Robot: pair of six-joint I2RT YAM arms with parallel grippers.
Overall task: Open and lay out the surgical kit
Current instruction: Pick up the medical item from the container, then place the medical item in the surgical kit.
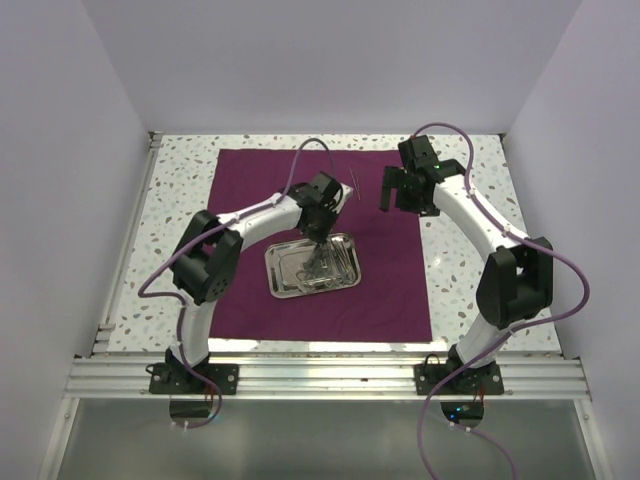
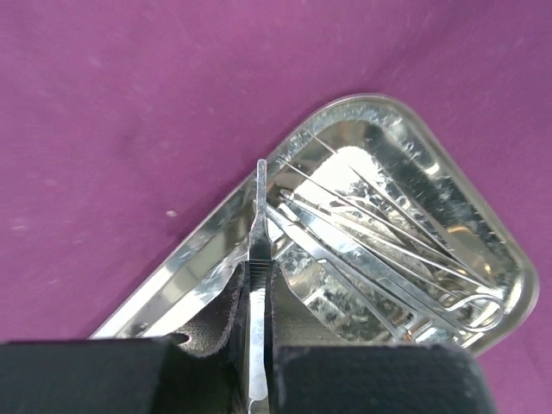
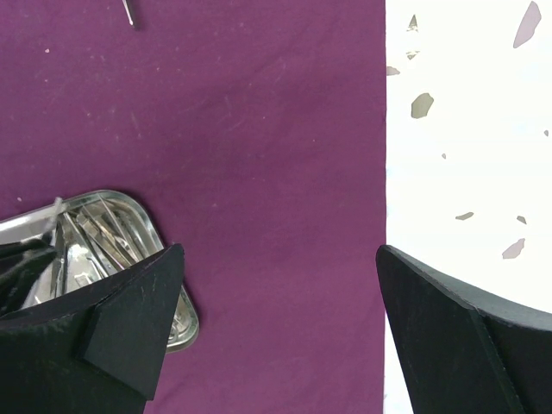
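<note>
The dark purple cloth (image 1: 400,290) lies spread flat on the table. The shiny steel tray (image 1: 275,280) rests on it near the middle, with several thin silver instruments (image 2: 371,241) inside. My left gripper (image 2: 257,285) reaches down into the tray and is shut on one flat silver instrument (image 2: 260,216), which sticks out past the fingertips over the tray's rim (image 2: 466,185). My right gripper (image 3: 280,259) hangs open above the cloth's right part (image 3: 259,129), beside the tray (image 3: 147,220), with nothing between its fingers.
A thin silver piece (image 3: 129,13) lies alone on the cloth (image 1: 354,181) behind the tray. White speckled tabletop (image 3: 474,129) borders the cloth on the right. Walls stand close on both sides and at the back. A metal rail (image 1: 320,375) runs along the near edge.
</note>
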